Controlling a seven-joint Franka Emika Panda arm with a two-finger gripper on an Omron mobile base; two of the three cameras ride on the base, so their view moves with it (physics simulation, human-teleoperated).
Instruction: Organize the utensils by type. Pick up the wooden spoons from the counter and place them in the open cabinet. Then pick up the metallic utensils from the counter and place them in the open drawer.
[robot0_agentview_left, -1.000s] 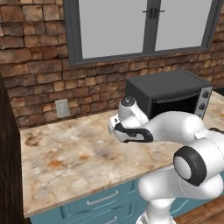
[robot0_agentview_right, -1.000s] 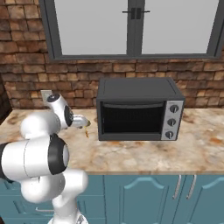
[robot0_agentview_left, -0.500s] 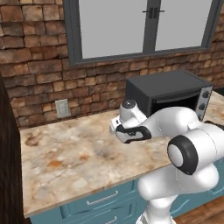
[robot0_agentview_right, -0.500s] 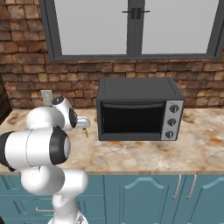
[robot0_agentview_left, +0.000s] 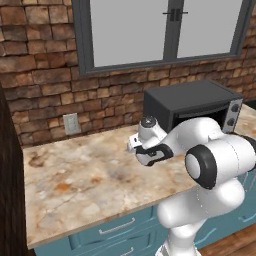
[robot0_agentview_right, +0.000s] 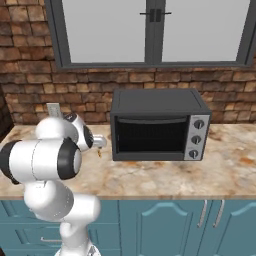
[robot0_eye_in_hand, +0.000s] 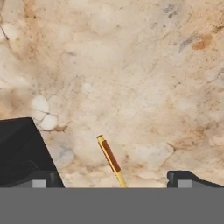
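Arm bent low over the counter, gripper pointing down w/ jaws wide, nothing held. Gold utensil lies flat on the stone btwn the 2 fingertips, handle running toward 11 o'clock in hand view. Toaster oven sits just beside the hand at 3 o'clock in right base view, wall outlet at 10 o'clock in left base view.

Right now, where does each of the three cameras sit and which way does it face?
Left base view: behind the arm's left, facing the counter and toaster oven; the arm's elbow shows.
Right base view: behind its right, facing the same oven; shoulder shows.
Hand view: looks down past the open pincer onto a slim gold-tipped utensil.
Both base views share oven, window, counter.
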